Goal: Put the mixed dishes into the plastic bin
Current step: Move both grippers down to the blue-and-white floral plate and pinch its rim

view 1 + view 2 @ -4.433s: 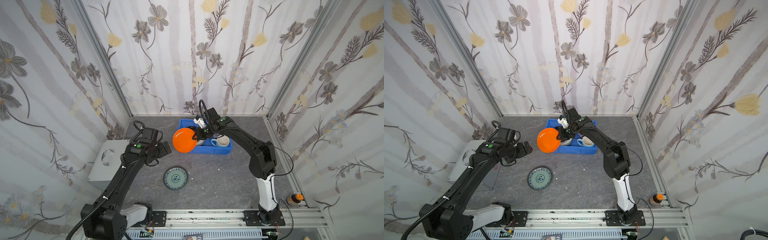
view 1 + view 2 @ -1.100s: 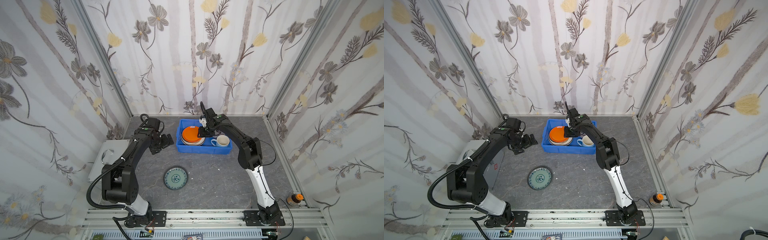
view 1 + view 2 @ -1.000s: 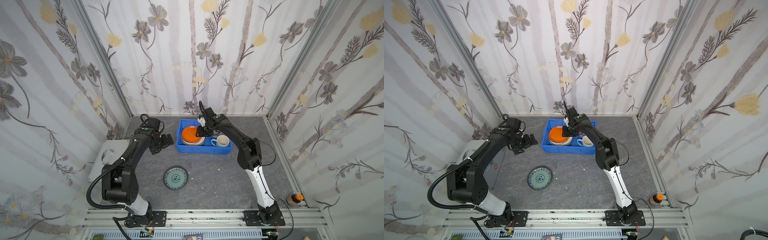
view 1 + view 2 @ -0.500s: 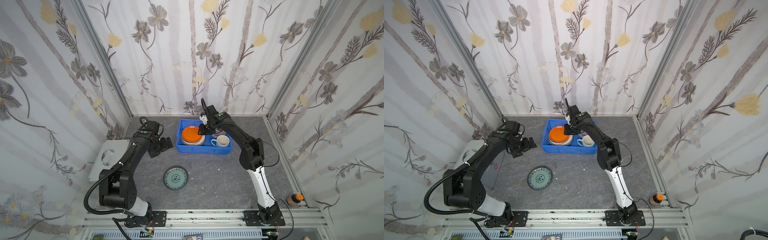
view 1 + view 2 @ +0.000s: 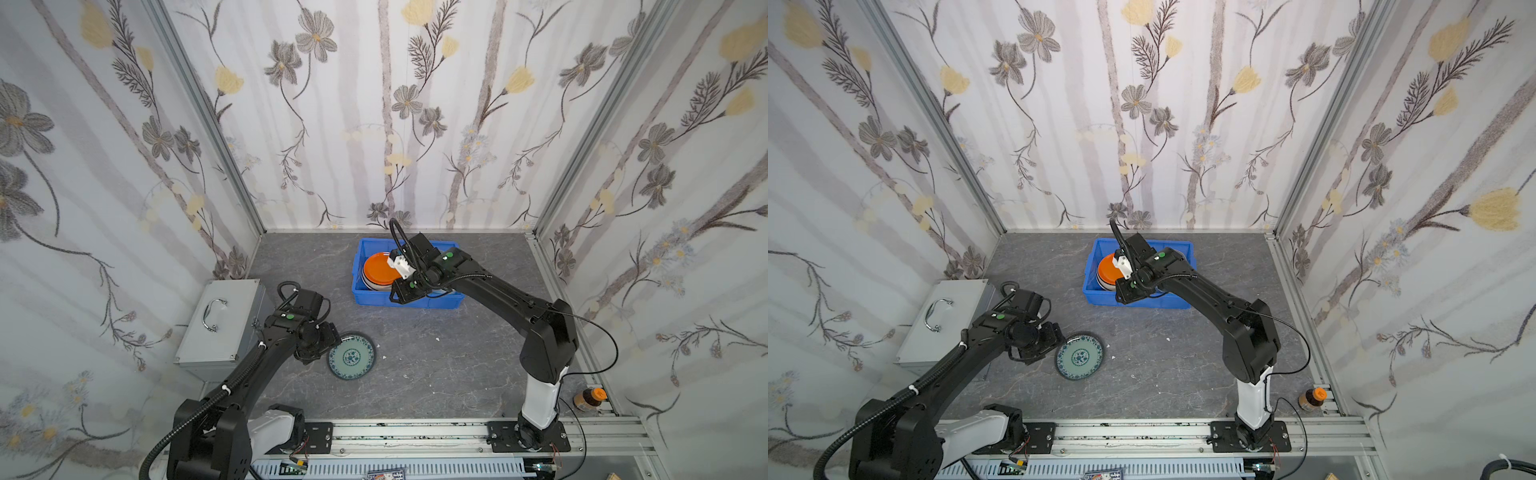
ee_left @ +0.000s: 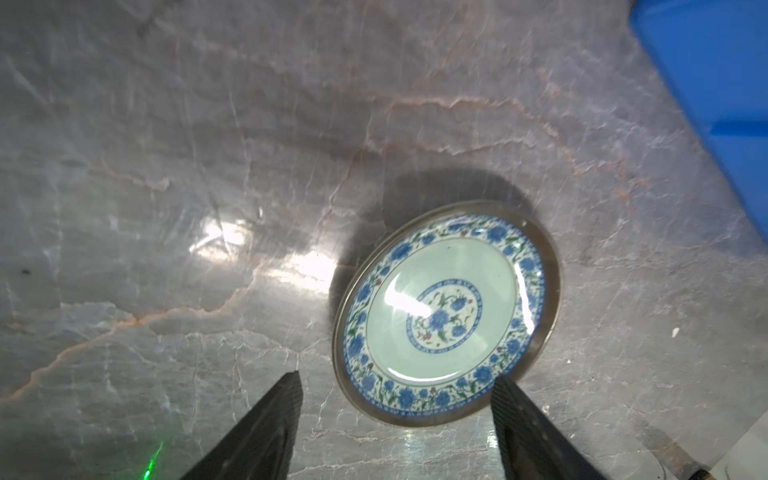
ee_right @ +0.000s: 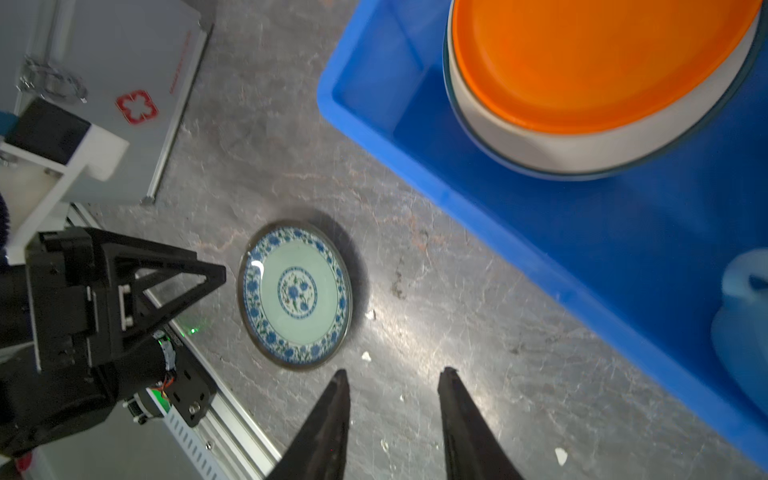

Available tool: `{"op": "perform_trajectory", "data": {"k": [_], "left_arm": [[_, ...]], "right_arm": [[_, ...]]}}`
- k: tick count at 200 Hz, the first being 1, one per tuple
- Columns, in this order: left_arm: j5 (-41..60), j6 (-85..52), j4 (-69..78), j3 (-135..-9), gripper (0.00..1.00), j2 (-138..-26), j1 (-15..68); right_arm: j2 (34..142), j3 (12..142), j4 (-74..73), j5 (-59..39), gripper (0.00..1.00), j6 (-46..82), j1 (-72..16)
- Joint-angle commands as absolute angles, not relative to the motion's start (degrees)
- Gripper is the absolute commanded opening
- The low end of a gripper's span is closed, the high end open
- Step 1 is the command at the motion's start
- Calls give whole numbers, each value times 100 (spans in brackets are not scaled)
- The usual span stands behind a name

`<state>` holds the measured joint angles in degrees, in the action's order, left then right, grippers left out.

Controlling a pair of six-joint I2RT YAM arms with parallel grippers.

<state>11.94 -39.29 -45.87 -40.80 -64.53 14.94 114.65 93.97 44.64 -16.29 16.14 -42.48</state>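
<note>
- Picking up the teal plate (image 5: 352,356) looks like the step in hand; it's the only dish outside the bin (image 5: 374,300).
- The left pincer (image 6: 395,378) has its jaws spread wide and holds nothing. The plate lies flat on the bench (image 5: 436,374) right at its tips, with the near rim between them. Can't tell if a jaw touches the rim.
- The right pincer (image 7: 394,371) is part open and empty, hanging over bare bench just outside the bin's near wall. The teal plate lies ahead of it, well apart.
- Bin sits beyond the left pincer, past the plate and well apart. Inside, the orange plate (image 7: 582,62) lies on top of a white plate (image 7: 540,153), with the mug (image 7: 744,316) beside them.
- Next move, my guess: one jaw under the rim, one on top, pinch, lift, carry to the bin. The plate lies flat, so getting under the lip is the hard bit.
- Teal plate: round, shallow, glazed, glossy with glare. Blue floral band, dark edge. Likely hard and slick.
- Bin: bright blue plastic, rectangular, low walls, lipped rim, smooth.
- Orange plate: round, plain, smooth. White plate has a dark rim.
- Mug: pale blue, blurred.
- Bench: grey, marbled, shiny. Jaws are black and tapered.
</note>
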Motion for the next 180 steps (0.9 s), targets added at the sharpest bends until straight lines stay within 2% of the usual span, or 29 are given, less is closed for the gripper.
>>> {"op": "perform_trajectory", "data": {"k": [1, 30, 72, 180], "left_arm": [[990, -4605, -4529, -3745, 68, -6135, 1768], [745, -4979, -4674, -3490, 63, -5770, 2218], [637, -5244, -4405, -3100, 56, -5677, 2474], [470, -5002, -3551, -2973, 44, -6485, 2479]], "right_arm": [[11012, 8527, 3558, -1810, 37, 1927, -4410], [10670, 7592, 3062, -1970, 36, 2156, -4708], [11056, 6949, 2189, -2419, 34, 2446, -5192], [12368, 7714, 1979, -2689, 33, 2329, -5170]]}}
